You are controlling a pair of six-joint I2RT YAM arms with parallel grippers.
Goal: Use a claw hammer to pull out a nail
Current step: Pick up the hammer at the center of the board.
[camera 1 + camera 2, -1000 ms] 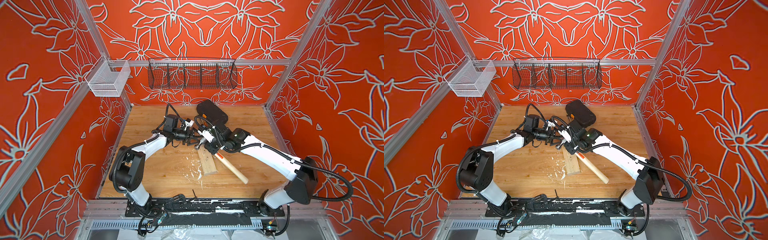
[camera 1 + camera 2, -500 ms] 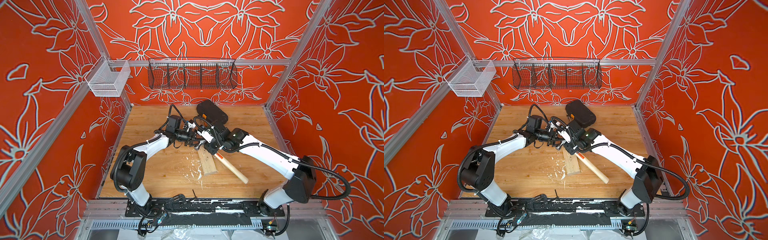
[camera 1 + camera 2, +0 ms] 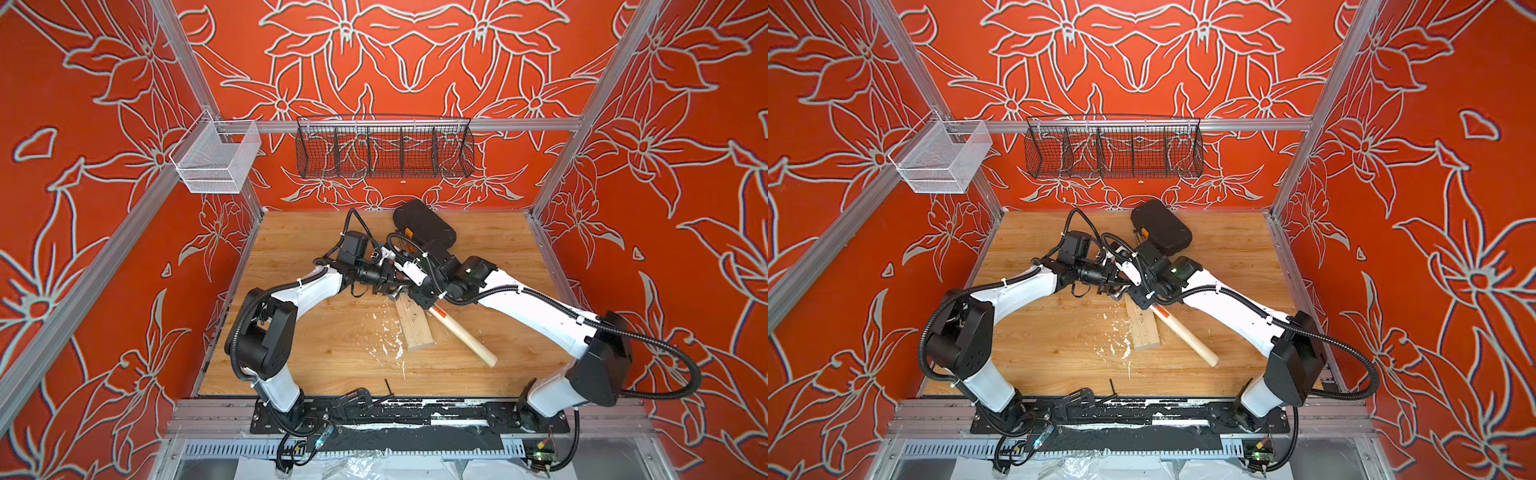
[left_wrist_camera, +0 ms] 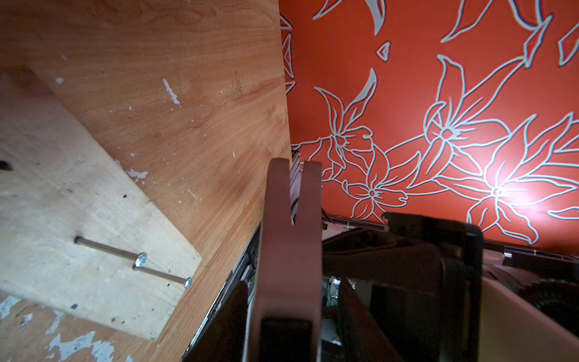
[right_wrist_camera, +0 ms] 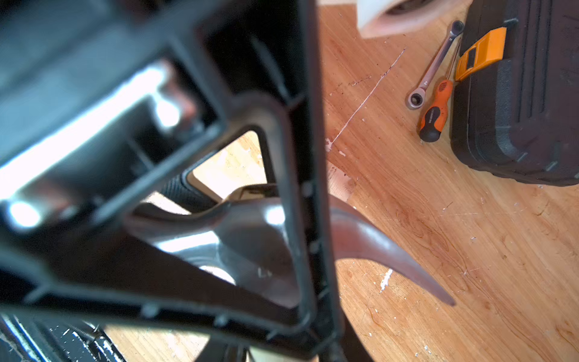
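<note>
The claw hammer [image 3: 461,334] lies slanted over a pale wood block [image 3: 417,330], its wooden handle pointing to the front right in both top views. My right gripper [image 3: 424,298] is shut on the handle just behind the steel head. My left gripper [image 3: 388,284] reaches in from the left and stands open. In the left wrist view its fingers sit on either side of the hammer head [image 4: 289,238], with a small gap at one finger. Two nails [image 4: 108,248] stick out of the block [image 4: 62,203]. The curved claw [image 5: 385,250] hangs over the table.
A black tool case [image 3: 424,226] lies behind the grippers, with an orange-and-black screwdriver [image 5: 435,109] and a ratchet wrench [image 5: 435,65] beside it. A black wire basket [image 3: 384,151] and a white mesh basket [image 3: 216,162] hang on the walls. White flakes [image 3: 386,345] litter the boards.
My left gripper has moved right to the hammer head and its jaws have narrowed around it. The right arm and the hammer have barely moved.
</note>
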